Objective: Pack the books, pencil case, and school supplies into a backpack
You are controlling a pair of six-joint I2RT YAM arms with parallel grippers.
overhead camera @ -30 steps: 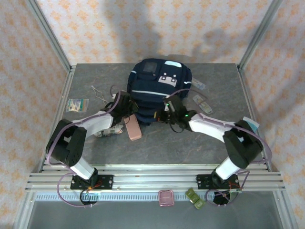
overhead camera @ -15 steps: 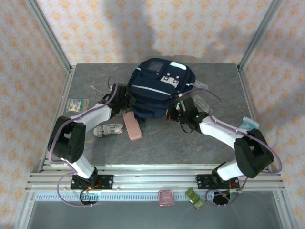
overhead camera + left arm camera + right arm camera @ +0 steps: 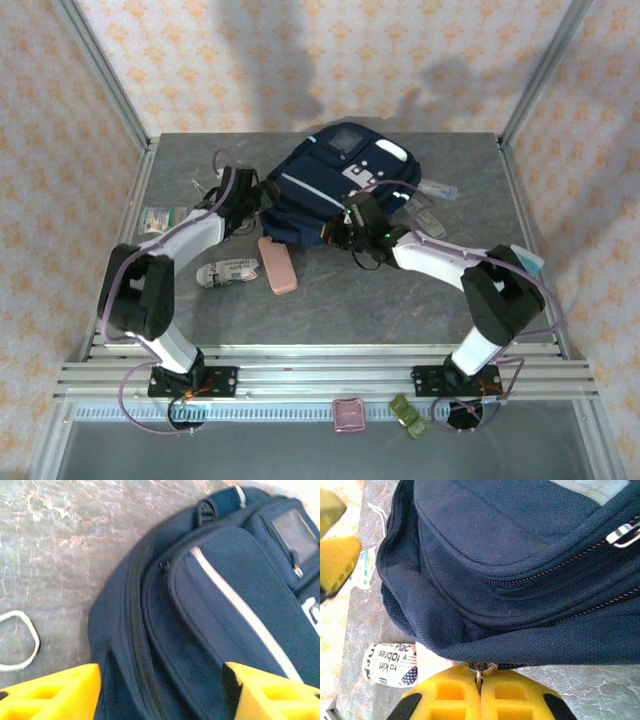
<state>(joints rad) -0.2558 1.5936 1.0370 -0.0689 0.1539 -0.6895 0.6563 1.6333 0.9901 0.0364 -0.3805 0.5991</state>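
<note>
**One backpack on the bench, left gripper wide, right gripper pinched on a zipper pull**

From left to right, the top view shows one flat greenish-white packet [image 3: 162,218], one bent wire [image 3: 205,188], one white printed packet [image 3: 226,272] and one pink pencil case [image 3: 277,265]. Next come one navy backpack [image 3: 345,185] and two clear packets [image 3: 441,189] [image 3: 430,222]. The printed packet and the pencil case lie side by side, just in front of the backpack's near-left corner. The backpack lies at a tilt toward the back middle of the bench, front pocket up. The clear packets sit close to its right side.

The bench [image 3: 400,310] is grey with a stone-like pattern, fenced by metal posts. Pale wallpaper [image 3: 300,60] with orange motifs stands behind and to both sides.

The left gripper [image 3: 255,200] sits at the backpack's left edge. In its wrist view the gripper's [image 3: 160,672] yellow fingers [image 3: 55,692] stand wide apart with nothing between them but the backpack's side below, and they hold nothing. The wire loop [image 3: 20,640] lies on the bench to the left.

The right gripper [image 3: 330,234] is at the backpack's near edge. In its wrist view the fingers [image 3: 452,697] are pressed together on a small metal zipper pull [image 3: 479,670] at the bag's lower seam.
</note>
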